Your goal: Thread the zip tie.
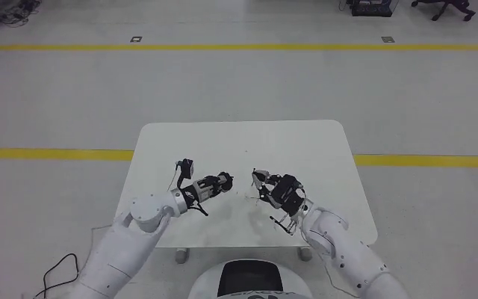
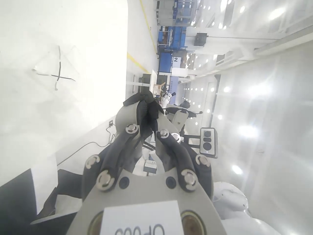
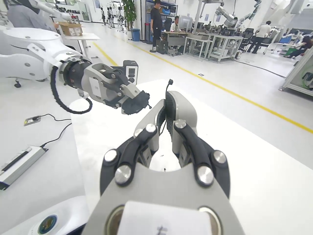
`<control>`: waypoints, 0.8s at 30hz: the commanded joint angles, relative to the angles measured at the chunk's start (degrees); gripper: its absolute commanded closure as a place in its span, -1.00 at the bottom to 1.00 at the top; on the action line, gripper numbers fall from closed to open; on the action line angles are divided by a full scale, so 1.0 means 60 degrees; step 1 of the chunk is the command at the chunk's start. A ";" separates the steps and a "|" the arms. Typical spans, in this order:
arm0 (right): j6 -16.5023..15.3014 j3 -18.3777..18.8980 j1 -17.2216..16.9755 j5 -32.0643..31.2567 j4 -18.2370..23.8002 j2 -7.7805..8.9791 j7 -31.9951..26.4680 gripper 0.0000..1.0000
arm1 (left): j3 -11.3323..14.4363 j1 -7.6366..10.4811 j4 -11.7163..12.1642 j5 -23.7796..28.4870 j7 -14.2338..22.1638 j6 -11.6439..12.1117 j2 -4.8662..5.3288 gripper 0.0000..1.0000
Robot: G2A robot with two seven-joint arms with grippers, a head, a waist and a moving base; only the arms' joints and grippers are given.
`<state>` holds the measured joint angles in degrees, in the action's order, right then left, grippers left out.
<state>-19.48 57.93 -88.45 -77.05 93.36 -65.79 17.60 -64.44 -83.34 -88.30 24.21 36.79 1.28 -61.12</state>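
Observation:
A black zip tie stands between the fingertips of my right gripper, which is shut on its strap. The square head sticks out a little past the tips. In the top view this gripper hovers over the front middle of the white table. My left gripper faces it a short gap away, its black-padded fingers pressed together. A thin black tip pokes out of those pads; I cannot tell what it is. In the top view the left gripper is level with the right one.
A faint cross of dark marks lies on the tabletop beyond the left gripper. A grey power strip and cables lie on the floor beside the table. Bare table surface stretches behind and to both sides of the grippers.

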 commanded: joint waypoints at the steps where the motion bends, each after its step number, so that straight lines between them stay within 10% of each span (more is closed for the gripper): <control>1: 0.0000 -0.0181 0.0121 0.0230 -0.0070 0.0079 0.0089 1.00 | 0.0033 0.0017 0.0000 0.0036 -0.0003 0.0010 -0.0004 1.00; 24: 0.0891 -0.0858 0.0656 0.0729 -0.0768 -0.0119 0.0869 1.00 | 0.0250 -0.0289 -0.0230 -0.0505 -0.0763 0.0735 -0.0016 1.00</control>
<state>-14.22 53.08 -84.77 -72.75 89.11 -66.37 22.57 -63.00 -84.89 -89.59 21.60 32.60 5.27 -61.22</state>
